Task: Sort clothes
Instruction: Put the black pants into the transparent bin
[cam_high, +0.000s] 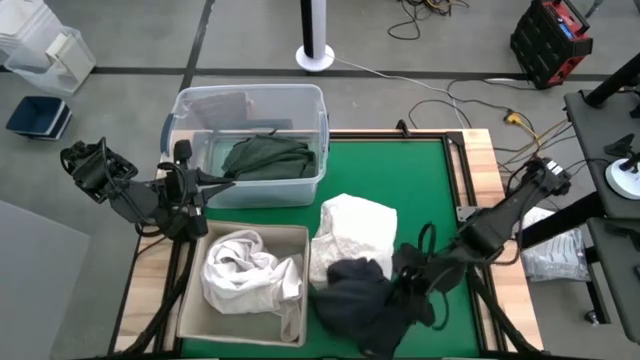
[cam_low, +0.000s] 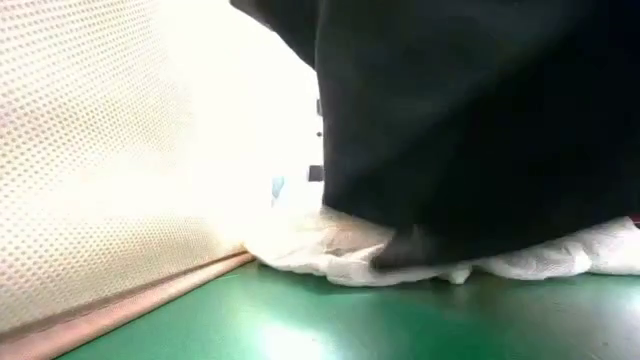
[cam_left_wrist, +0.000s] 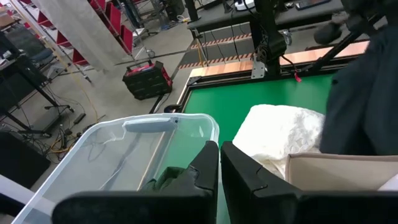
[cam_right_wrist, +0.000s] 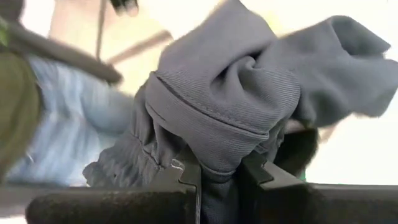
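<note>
Near edge of the table (cam_high: 400, 165): I see my right gripper (cam_high: 408, 272) pinching a dark grey garment (cam_high: 352, 290), fabric bunched between its fingers (cam_right_wrist: 186, 177) and draping over a white garment (cam_high: 352, 228) on the green mat. Beside it, toward the near-left corner, the beige bin (cam_high: 190, 300) holds another white garment (cam_high: 245, 272). Farther back, my left gripper (cam_high: 228, 180) hangs at the clear tub's (cam_high: 320, 110) near wall, fingers (cam_left_wrist: 208, 165) pressed together, nothing between them. A dark green garment (cam_high: 268, 157) lies in the tub at the far-left corner.
</note>
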